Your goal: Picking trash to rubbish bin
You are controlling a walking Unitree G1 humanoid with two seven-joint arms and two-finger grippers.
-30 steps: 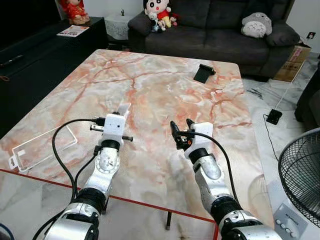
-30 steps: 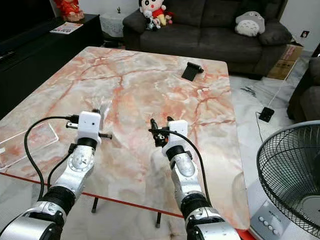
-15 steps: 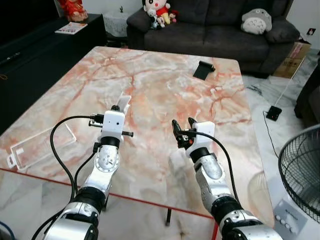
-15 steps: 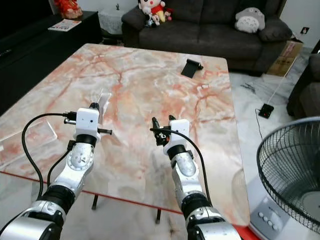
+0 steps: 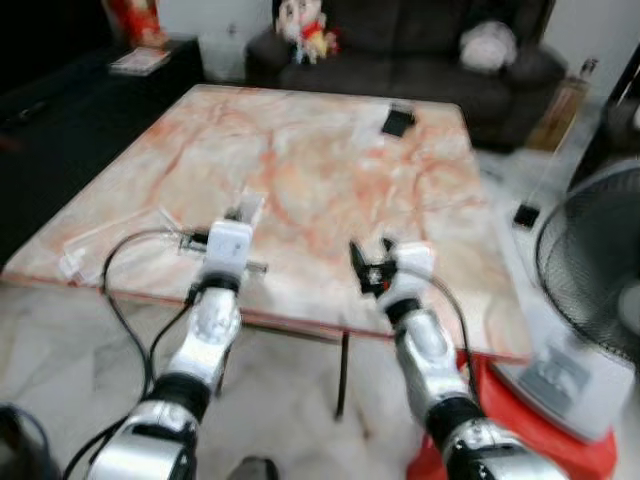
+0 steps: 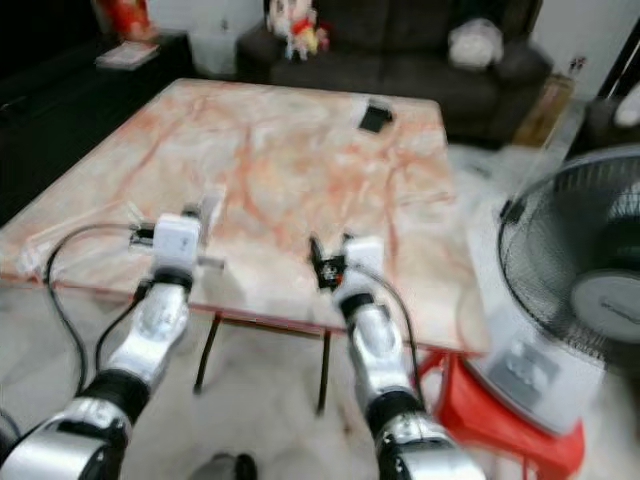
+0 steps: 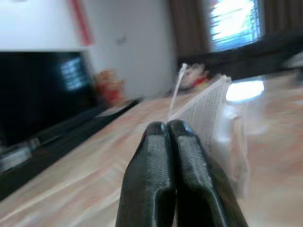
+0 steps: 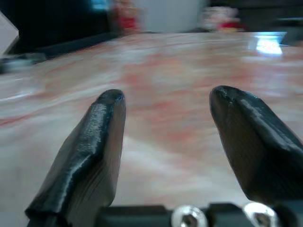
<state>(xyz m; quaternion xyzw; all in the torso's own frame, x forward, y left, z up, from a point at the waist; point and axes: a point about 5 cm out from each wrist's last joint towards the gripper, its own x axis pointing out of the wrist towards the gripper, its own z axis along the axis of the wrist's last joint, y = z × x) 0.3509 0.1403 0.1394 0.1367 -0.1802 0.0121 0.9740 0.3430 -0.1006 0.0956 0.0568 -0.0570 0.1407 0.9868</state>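
- Now both arms reach over the near edge of the marble desk (image 5: 320, 150), bare floor below them and a fan (image 6: 590, 300) close on the right.
- The left gripper (image 7: 166, 142) has its fingers pressed together on a clear plastic wrapper (image 7: 215, 118), which sticks up past the tips, above the desk.
- The right gripper (image 8: 165, 123) holds its fingers spread apart, with nothing between.
- Motion blur softens the head views; a small dark object (image 5: 398, 121) on the far side cannot be identified.

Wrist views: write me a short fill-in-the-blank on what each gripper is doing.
1. The left gripper is shut on a clear plastic ____.
2. The right gripper's fingers are ____.
3. Both grippers are over a marble ____.
4. Beyond the table stands a dark ____.

Missing words: wrapper; open; table; sofa
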